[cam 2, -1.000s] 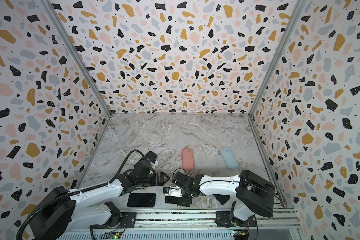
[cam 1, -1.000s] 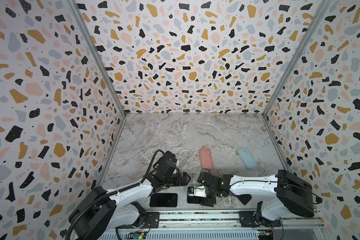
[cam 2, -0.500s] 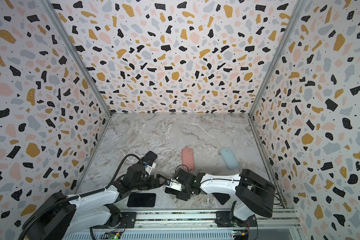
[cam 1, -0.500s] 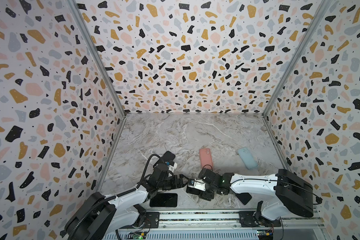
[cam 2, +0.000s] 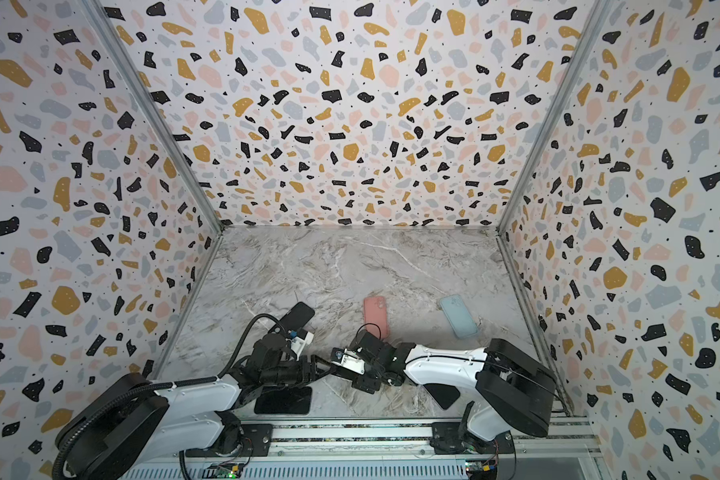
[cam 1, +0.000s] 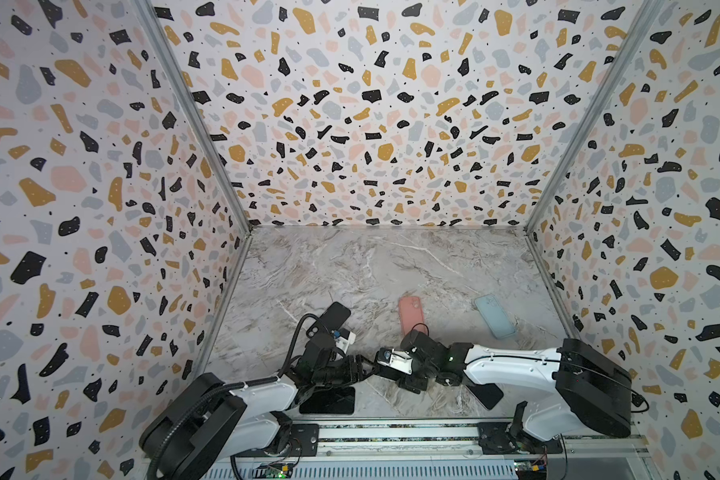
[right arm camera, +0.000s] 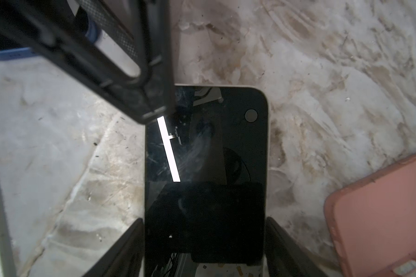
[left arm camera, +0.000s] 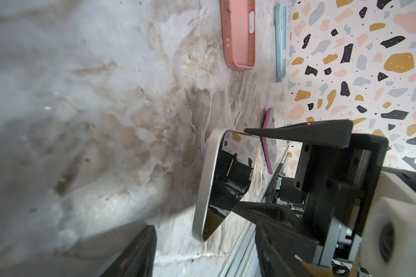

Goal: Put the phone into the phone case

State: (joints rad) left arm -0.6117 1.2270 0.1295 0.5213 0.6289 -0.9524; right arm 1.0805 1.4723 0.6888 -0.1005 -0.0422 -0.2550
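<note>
The phone (right arm camera: 207,148), black glass with a pale metal rim, is held off the floor by my right gripper (right arm camera: 204,223), whose jaws are shut on its two long sides. In the left wrist view the phone (left arm camera: 209,182) shows its glass face at a slant. Its free corner lies between the open jaws of my left gripper (left arm camera: 204,232), with a gap on both sides. In both top views the two grippers meet near the front middle (cam 1: 368,365), and they hide the phone there. A pink phone case (cam 1: 410,316) lies hollow side up just behind the right gripper.
A light blue case (cam 1: 495,316) lies at the right, near the wall. A dark phone (cam 1: 327,401) lies flat under the left arm, and another dark one (cam 1: 487,395) under the right arm. A black case (cam 1: 335,316) lies behind the left arm. The front rail (cam 1: 391,432) is close.
My left gripper has reached right to the phone's free end and its jaws have narrowed. My right gripper has lifted the phone a little and kept its grip.
</note>
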